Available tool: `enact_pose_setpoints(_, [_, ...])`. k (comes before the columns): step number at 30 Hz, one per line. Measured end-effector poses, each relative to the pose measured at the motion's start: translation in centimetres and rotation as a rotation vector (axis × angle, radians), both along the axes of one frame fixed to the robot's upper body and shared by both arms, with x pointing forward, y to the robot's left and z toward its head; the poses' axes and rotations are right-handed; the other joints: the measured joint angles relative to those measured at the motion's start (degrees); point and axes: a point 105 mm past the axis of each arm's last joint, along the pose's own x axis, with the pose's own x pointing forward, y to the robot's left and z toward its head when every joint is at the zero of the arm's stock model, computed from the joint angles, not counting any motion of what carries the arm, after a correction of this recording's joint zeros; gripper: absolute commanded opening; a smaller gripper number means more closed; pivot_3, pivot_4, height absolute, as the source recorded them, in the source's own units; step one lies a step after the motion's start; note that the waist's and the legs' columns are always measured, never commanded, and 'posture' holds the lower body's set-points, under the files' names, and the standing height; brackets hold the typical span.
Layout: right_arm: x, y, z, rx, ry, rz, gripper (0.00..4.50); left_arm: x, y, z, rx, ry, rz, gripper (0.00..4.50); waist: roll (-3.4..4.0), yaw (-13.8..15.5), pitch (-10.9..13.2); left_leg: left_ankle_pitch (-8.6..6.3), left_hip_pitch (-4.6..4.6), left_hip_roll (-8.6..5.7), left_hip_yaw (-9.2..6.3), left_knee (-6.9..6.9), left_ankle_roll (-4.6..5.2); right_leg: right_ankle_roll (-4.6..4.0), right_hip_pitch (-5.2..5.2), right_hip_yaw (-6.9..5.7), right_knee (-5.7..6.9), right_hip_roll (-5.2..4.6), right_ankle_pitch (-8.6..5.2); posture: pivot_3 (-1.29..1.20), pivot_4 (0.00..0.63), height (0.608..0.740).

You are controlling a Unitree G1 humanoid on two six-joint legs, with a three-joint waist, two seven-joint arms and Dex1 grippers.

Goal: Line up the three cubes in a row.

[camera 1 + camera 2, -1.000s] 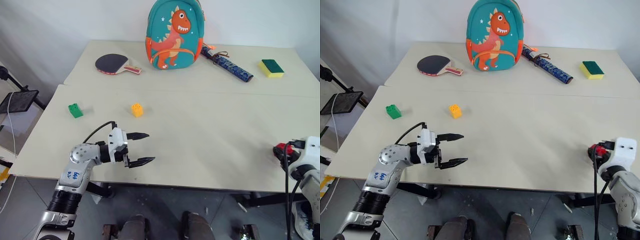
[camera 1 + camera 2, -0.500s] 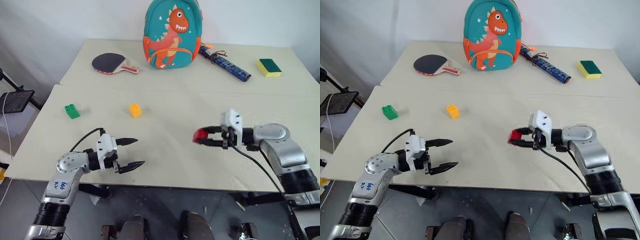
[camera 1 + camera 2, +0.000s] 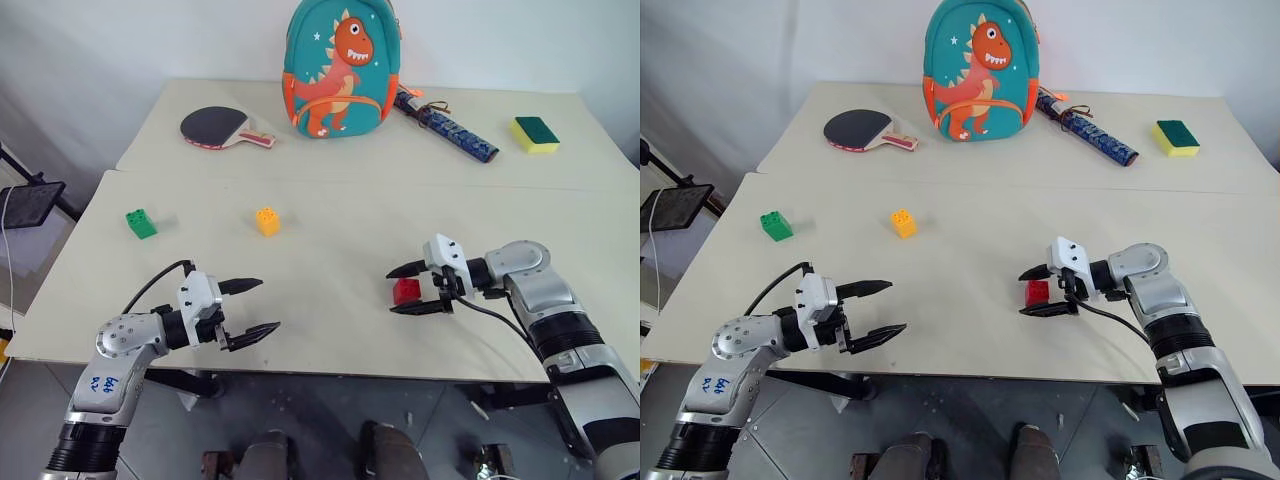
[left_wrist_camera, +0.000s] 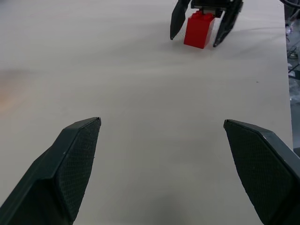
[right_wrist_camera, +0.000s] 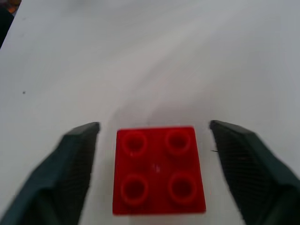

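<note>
Two pale tables [image 3: 330, 330] stand pushed together, edge to edge. On the far one a teal backpack with an orange dinosaur [image 3: 337, 66] stands upright at the middle. To its left lies a table-tennis paddle [image 3: 217, 127], to its right a dark patterned rolled tube [image 3: 448, 126], and further right a yellow sponge with a green top [image 3: 535, 134].

On the near table the left gripper [image 3: 248, 307] hovers near the front edge, fingers spread wide with nothing between them. The right gripper [image 3: 407, 288] points across toward the left, its fingers parted on either side of the red brick [image 3: 406, 291], which sits on the tabletop studs up. In the right wrist view a clear gap shows between each finger and the brick's sides, so the brick is released. The orange-yellow brick [image 3: 267, 220] lies further back and to the left, well apart from the red one. The green brick [image 3: 140, 223] sits further left again, near the table's left edge.
</note>
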Motion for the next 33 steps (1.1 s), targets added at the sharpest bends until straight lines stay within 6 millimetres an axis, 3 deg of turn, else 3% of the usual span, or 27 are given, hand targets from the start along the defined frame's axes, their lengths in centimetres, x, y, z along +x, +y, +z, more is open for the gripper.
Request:
enact_pose_setpoints(5, [-1.0,-1.5,3.3,0.223,-0.139,-0.078,4.48,-0.2,4.5,0.6,-0.125,-0.054,0.289,4.5,0.0,0.0,0.0,-0.04,0.01,0.02,-0.04,-0.01,-0.04,0.0,0.02,-0.05,-0.02,0.0,0.0,0.0,0.15,0.74])
enact_pose_setpoints(8, [-2.6,-2.1,6.0,0.42,-0.237,-0.118,4.48,-0.9,8.7,0.0,-0.217,-0.082,0.578,4.5,0.0,0.1,0.0,-0.05,0.05,0.04,-0.05,-0.02,-0.04,0.0,0.07,-0.07,-0.03,0.01,0.0,0.0,0.15,0.74])
enact_pose_setpoints(12, [-4.3,-2.5,5.7,0.537,-0.244,-0.17,4.48,-2.6,15.1,-0.8,-0.334,-0.119,0.974,4.5,-0.02,0.1,0.0,-0.09,0.12,0.03,-0.05,-0.01,-0.02,0.0,0.13,-0.02,-0.05,-0.01,0.0,0.0,0.15,0.74])
enact_pose_setpoints(15, [-5.0,-3.1,4.8,0.561,-0.207,-0.203,4.48,-3.8,17.4,-1.9,-0.369,-0.104,1.143,4.5,-0.02,0.5,0.0,-0.12,0.13,0.01,-0.05,0.01,0.04,0.0,0.13,0.02,-0.06,-0.03,0.0,0.0,0.15,0.74])
enact_pose_setpoints(19, [-5.5,-3.3,4.6,0.556,-0.229,-0.202,4.48,-2.6,17.1,-2.3,-0.393,-0.094,1.204,4.5,-0.03,1.3,0.0,-0.12,0.15,0.01,-0.04,0.02,0.04,-0.01,0.12,0.03,-0.05,-0.03,0.01,0.0,0.15,0.74])
enact_pose_setpoints(23, [-5.6,-3.5,4.6,0.54,-0.232,-0.196,4.48,1.1,14.0,-0.4,-0.403,-0.105,1.174,4.5,-0.05,1.7,0.0,-0.11,0.11,-0.02,-0.03,0.06,0.04,-0.02,0.12,0.04,-0.05,-0.04,0.02,0.0,0.15,0.74])
enact_pose_setpoints(28, [-5.6,-4.6,5.0,0.492,-0.247,-0.213,4.48,6.5,12.0,3.3,-0.434,-0.15,1.278,4.5,-0.09,1.6,0.0,-0.1,0.13,-0.01,0.05,0.06,0.02,-0.02,0.13,-0.04,-0.01,0.02,0.02,0.0,0.15,0.74])
enact_pose_setpoints(33, [-5.6,-4.8,4.5,0.487,-0.227,-0.22,4.48,10.3,12.1,2.9,-0.393,-0.093,1.458,4.5,-0.15,1.5,0.0,-0.08,0.14,0.0,0.12,0.05,-0.01,-0.02,0.12,-0.05,-0.03,0.07,0.02,0.0,0.15,0.74])
